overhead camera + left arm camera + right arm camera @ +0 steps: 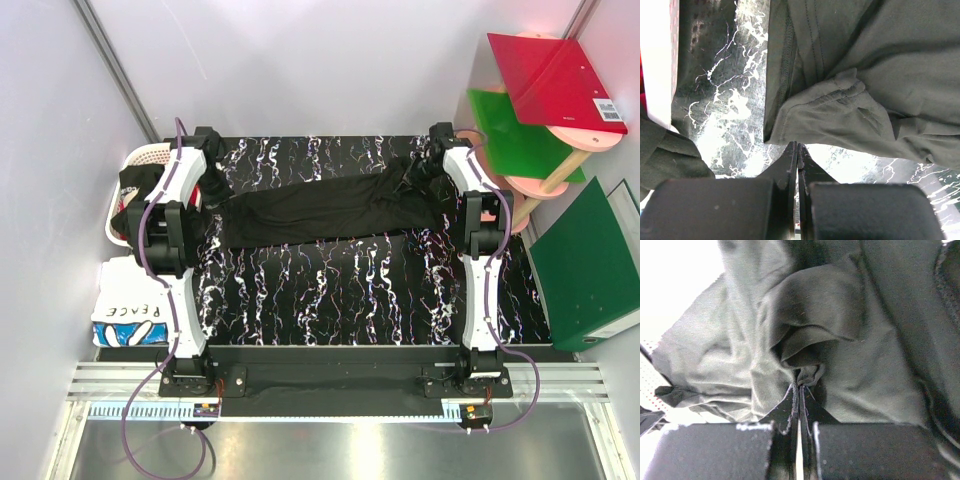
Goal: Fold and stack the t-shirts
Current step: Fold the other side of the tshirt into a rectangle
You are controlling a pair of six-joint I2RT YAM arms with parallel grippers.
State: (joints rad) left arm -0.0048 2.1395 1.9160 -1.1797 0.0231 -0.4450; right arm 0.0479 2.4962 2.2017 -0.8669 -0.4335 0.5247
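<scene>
Left wrist: the left gripper is pressed closed, its tips hovering above the black t-shirt at its hem. Right wrist: the right gripper pinches a bunched fold of it. From above, the shirt lies stretched across the table between both.

This is a robotics lab cell rather than a lived-in room. Plain pale panel walls box in a black marbled table. The left arm and right arm are bolted to an aluminium rail at the table's near edge and trail purple cables. A black t-shirt lies stretched between the arms as the test piece. Props crowd the edges: a white slatted basket, a green binder, and red and green sheets on a pink stand.
</scene>
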